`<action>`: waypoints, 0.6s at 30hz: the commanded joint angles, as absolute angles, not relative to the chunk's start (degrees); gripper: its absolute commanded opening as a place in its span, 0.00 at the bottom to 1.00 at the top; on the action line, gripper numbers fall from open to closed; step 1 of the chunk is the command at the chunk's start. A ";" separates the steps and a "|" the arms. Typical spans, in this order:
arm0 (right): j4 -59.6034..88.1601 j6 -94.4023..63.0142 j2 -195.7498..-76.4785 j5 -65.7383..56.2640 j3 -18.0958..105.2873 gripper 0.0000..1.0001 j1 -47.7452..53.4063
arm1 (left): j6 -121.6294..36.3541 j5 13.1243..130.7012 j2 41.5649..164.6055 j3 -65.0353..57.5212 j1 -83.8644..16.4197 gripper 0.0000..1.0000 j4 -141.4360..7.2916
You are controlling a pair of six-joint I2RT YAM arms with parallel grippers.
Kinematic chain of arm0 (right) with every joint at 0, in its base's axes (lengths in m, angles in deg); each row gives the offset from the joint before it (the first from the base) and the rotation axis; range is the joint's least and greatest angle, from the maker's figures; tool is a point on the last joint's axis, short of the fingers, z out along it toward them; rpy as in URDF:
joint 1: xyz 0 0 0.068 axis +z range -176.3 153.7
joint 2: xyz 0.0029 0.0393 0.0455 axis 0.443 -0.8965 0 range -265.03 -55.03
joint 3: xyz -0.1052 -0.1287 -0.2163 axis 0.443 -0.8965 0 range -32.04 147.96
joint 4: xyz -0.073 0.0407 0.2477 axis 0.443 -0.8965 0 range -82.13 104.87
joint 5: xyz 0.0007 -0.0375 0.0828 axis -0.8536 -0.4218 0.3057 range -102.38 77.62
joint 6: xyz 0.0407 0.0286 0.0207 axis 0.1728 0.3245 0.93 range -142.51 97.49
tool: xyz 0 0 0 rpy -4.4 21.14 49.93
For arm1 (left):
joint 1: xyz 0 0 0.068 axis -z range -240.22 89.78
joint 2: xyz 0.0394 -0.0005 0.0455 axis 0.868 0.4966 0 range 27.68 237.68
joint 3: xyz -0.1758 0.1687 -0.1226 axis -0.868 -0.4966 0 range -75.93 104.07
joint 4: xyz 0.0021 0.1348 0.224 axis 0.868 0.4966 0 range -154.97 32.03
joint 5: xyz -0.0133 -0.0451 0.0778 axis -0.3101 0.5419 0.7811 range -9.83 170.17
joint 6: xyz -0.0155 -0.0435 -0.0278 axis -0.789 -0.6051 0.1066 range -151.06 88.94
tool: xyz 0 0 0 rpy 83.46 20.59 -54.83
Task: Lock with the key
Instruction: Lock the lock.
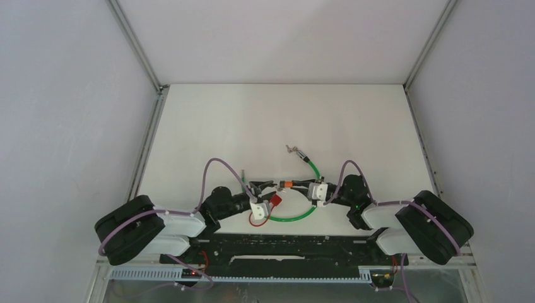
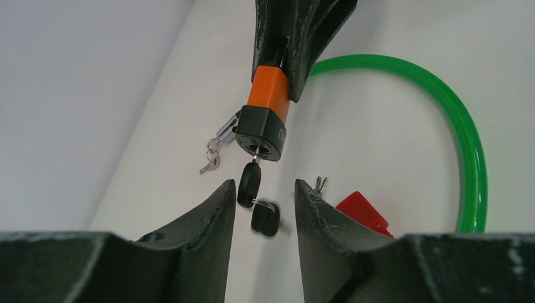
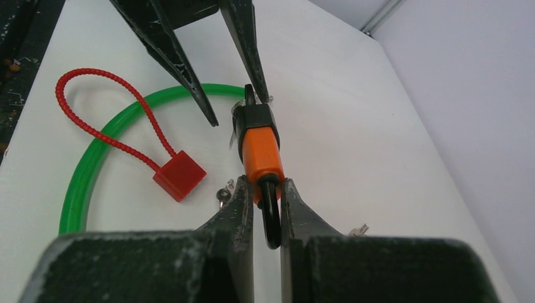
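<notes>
The right gripper [image 3: 266, 189] is clamped on the shackle end of the orange lock [image 3: 260, 148], between the 2 arms, with the key [image 2: 250, 182] seated in the lock's black face. The left gripper [image 2: 265, 192] has its jaws apart, 1 on each side of that key. The key looks light, rigid and smooth, with a 2nd key [image 2: 265, 219] dangling from it, so I would pinch the flat black head squarely.
</notes>
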State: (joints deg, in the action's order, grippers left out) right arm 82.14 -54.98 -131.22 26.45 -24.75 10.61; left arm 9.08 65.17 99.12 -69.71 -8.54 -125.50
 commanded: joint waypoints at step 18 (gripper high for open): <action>77.46 -61.71 -128.16 28.92 -21.14 0.00 13.04 | 11.83 62.26 97.90 -64.71 -8.55 0.29 -117.91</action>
